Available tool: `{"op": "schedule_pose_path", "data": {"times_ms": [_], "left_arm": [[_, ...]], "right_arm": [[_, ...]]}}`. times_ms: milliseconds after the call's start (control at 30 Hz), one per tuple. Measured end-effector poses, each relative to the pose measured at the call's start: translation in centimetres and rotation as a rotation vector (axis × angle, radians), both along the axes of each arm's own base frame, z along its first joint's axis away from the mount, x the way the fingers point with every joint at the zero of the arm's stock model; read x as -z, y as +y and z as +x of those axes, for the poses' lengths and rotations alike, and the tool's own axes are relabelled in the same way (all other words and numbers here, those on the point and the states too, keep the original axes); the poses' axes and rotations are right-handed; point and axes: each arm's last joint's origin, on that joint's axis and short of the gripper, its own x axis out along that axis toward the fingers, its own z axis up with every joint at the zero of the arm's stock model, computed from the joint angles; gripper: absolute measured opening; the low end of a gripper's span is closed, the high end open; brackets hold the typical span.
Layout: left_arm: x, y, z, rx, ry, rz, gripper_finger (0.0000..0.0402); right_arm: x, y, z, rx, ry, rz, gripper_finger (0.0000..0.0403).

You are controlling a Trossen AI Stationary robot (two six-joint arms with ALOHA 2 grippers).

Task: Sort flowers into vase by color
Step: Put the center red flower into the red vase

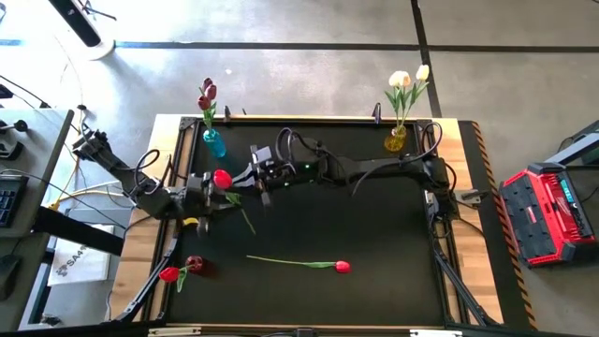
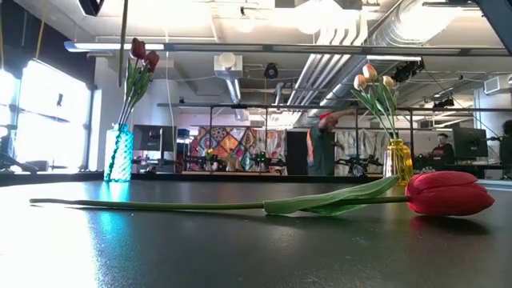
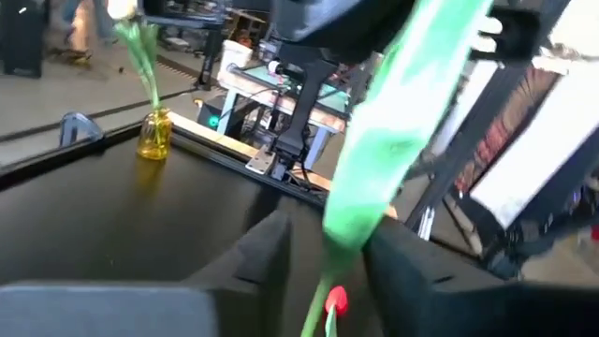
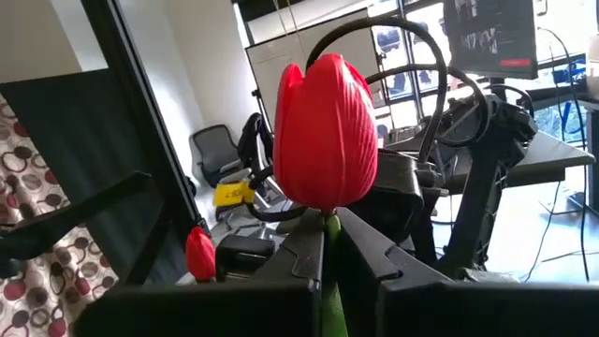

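A red tulip [image 1: 222, 178] is up in the air over the table's left half, between my two grippers; its green stem [image 1: 245, 220] trails toward the near edge. My left gripper [image 1: 213, 194] comes from the left, my right gripper [image 1: 248, 176] from the right, and both are shut on this tulip. A second red tulip [image 1: 341, 267] lies flat on the table near the near edge, also visible in the low view [image 2: 448, 192]. A blue vase [image 1: 213, 142] holds dark pink tulips, a yellow vase [image 1: 397, 140] cream ones, and a dark red vase [image 1: 194, 266] a red one. My left gripper has the tulip's green leaf and stem [image 3: 360, 201] between its two fingers [image 3: 271, 248]. The green part runs up past the fingers, clear of the table. Whether it is the leaf alone or the stem too, I cannot tell. My right gripper pinches the stem just under the red head [image 4: 329, 239] between its two fingers [image 4: 374, 248]. The head [image 4: 325, 131] stands out right beyond the fingertips, and the tulip is lifted clear of the table.
The blue vase [image 2: 120, 152] stands at the far left corner, the yellow vase [image 2: 398, 160] at the far right, the red vase by the near left corner. The lying tulip's stem [image 1: 281, 261] stretches leftward. A red toolbox [image 1: 547, 215] sits beyond the table's right edge. A person [image 2: 322, 144] stands far off.
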Motion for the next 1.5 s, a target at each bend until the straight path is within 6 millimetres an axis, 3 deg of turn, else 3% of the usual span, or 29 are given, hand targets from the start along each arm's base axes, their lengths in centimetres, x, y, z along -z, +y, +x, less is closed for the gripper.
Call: {"op": "schedule_pose_path", "data": {"times_ms": [167, 233, 533, 733, 1033, 1267, 1500], "left_arm": [[-0.1, -0.1, 0.1, 0.062, 0.009, 0.118, 0.0027], [-0.1, -0.1, 0.1, 0.064, 0.007, 0.135, 0.0009], [-0.4, 0.3, -0.3, 0.018, -0.001, 0.164, 0.0004], [-0.6, 0.6, -2.1, 0.049, 0.006, 0.152, 0.0002], [-0.2, 0.2, -5.9, 0.299, 0.067, 0.161, 0.0001], [-3.5, 1.6, -8.1, 0.428, -0.019, 0.174, 0.0], [-2.9, 2.6, -9.7, 0.685, 0.043, 0.211, 0.0]], "right_arm": [[0.0, -0.2, 0.0, -0.003, 0.004, 0.0, 0.0007], [0.1, -0.3, 0.0, 0.006, 0.008, 0.0, 0.0015], [0.0, -0.5, -0.1, 0.052, 0.024, 0.018, 0.0117], [-2.5, -1.2, -1.7, 0.052, 0.013, 0.147, 0.0171], [-5.4, -2.0, -4.7, 0.166, 0.076, 0.185, 0.0178], [-3.8, -2.8, -5.3, 0.394, 0.282, 0.241, 0.0178], [-2.2, -2.1, -5.6, 0.632, 0.382, 0.395, 0.0178]]}}
